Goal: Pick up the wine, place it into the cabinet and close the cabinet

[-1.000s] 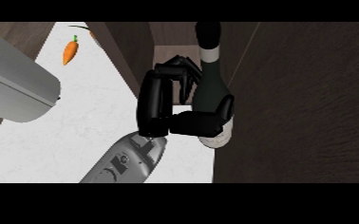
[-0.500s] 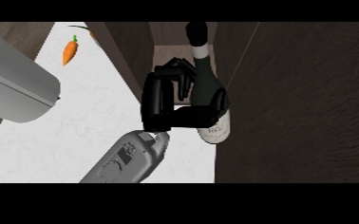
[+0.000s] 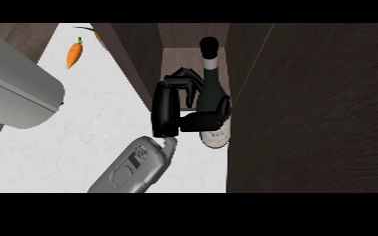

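Note:
The wine bottle (image 3: 212, 97) is dark with a black cap and a pale label near its base. It sits in the mouth of the dark wooden cabinet (image 3: 181, 57), neck pointing toward the back. My left hand (image 3: 166, 111) is shut on it from the left, fingers curled over its shoulder and thumb across its body. The grey forearm (image 3: 133, 167) comes up from the lower edge. The open cabinet door (image 3: 310, 115) fills the right side. My right hand does not show.
An orange carrot (image 3: 74, 53) lies on the white counter (image 3: 88, 125) at the upper left. A large grey rounded shape (image 3: 26, 97) juts in from the left edge. The cabinet's left wall (image 3: 136, 62) stands close beside my hand.
My left hand has carried the bottle slightly left and deeper into the cabinet opening. More of the bottle's body and label now shows past the fingers.

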`<state>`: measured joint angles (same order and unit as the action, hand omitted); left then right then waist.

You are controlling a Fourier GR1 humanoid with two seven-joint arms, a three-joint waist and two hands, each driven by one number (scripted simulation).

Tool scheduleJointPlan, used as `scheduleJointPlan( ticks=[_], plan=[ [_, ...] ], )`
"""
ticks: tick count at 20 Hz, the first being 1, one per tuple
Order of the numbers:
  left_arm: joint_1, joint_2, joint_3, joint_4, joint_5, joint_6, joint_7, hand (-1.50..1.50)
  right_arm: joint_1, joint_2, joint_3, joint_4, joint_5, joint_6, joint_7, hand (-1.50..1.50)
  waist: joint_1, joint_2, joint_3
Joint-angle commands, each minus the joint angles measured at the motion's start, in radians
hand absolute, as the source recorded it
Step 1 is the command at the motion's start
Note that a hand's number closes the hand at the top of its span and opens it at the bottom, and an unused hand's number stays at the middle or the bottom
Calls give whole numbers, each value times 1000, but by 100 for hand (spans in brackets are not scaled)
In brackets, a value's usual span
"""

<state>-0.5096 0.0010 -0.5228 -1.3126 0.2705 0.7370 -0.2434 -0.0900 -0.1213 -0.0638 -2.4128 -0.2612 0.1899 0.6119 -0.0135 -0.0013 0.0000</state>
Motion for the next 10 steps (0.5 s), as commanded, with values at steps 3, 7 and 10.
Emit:
scheduleJointPlan(
  ticks=[3,7,10],
  plan=[
    [19,-1,-14,22,-17,20,-51,150,-18,-12,-35,-114,-101,-27,69,-150,5,0,0],
    [-53,-1,68,96,-18,-2,-49,150,19,36,51,-140,-2,-59,69,-150,3,0,0],
    [-12,-1,110,148,53,-80,-163,150,23,32,43,-134,-21,-48,49,-150,3,1,0]
  ],
)
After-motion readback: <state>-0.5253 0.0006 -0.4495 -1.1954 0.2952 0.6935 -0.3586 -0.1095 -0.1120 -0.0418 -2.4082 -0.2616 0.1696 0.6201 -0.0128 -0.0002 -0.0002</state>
